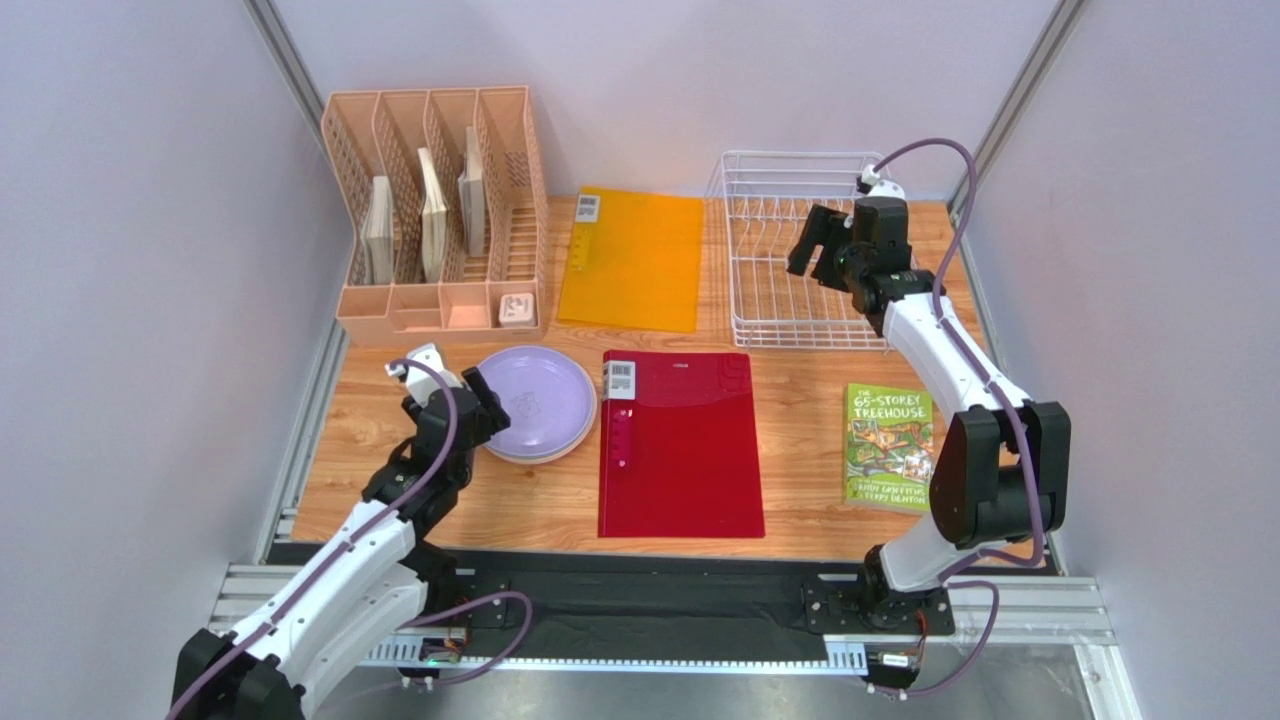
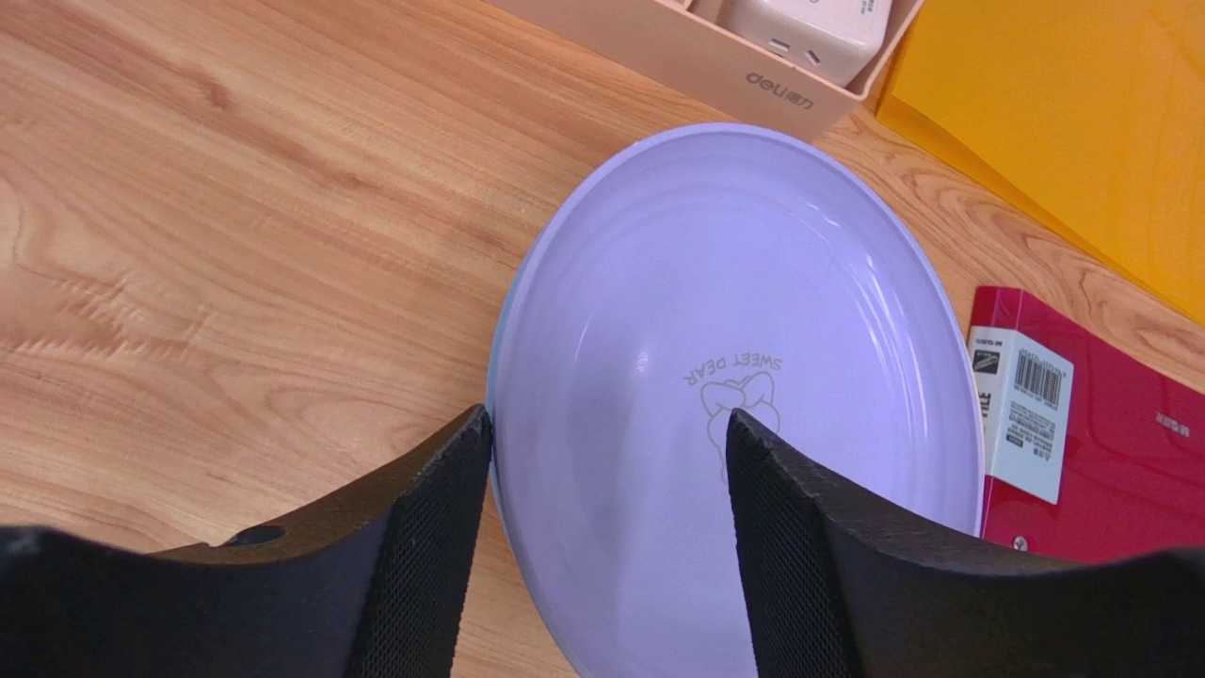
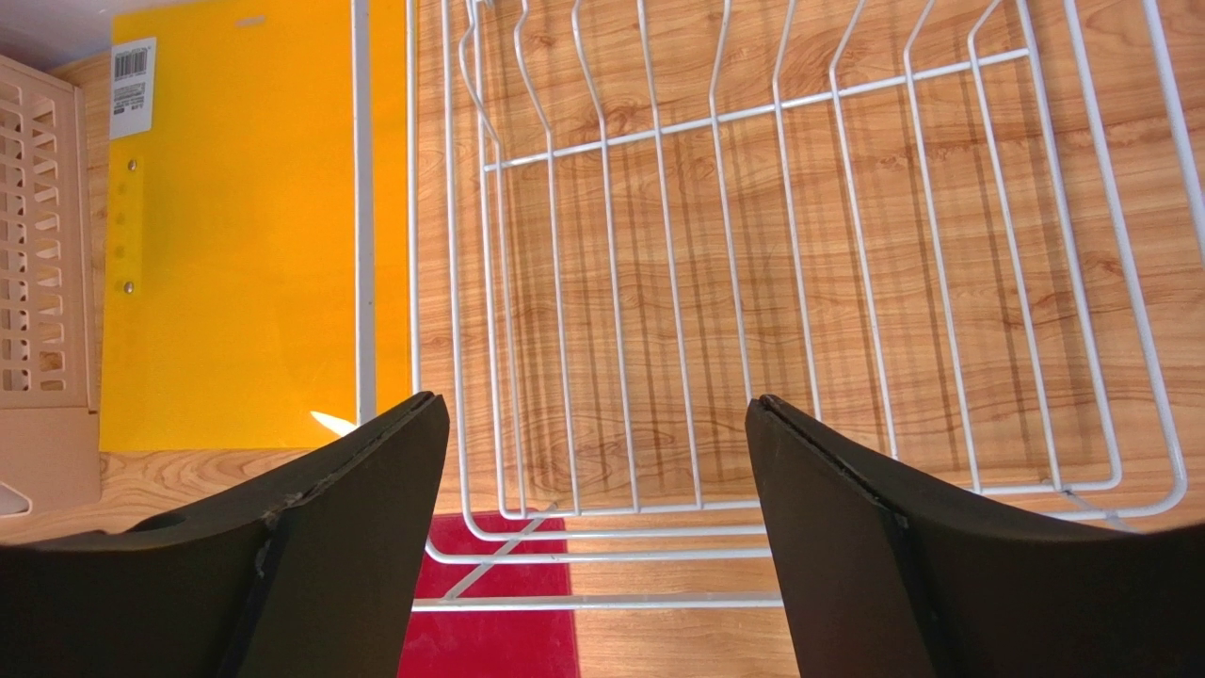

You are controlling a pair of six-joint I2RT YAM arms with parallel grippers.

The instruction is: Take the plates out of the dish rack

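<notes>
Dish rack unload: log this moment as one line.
dish rack: empty in view | lavender plate: flat on table | left hand: open, straddling plate rim | right hand: open over rack

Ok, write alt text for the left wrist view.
A lavender plate fills the view, lying flat with its near rim between the fingers of the open left pincer. Around it: wooden table, the base of a peach file organizer, a yellow folder and a red folder with a barcode label.

Wooden table (image 1: 812, 450), plain grey walls (image 1: 120, 225) around.
</notes>
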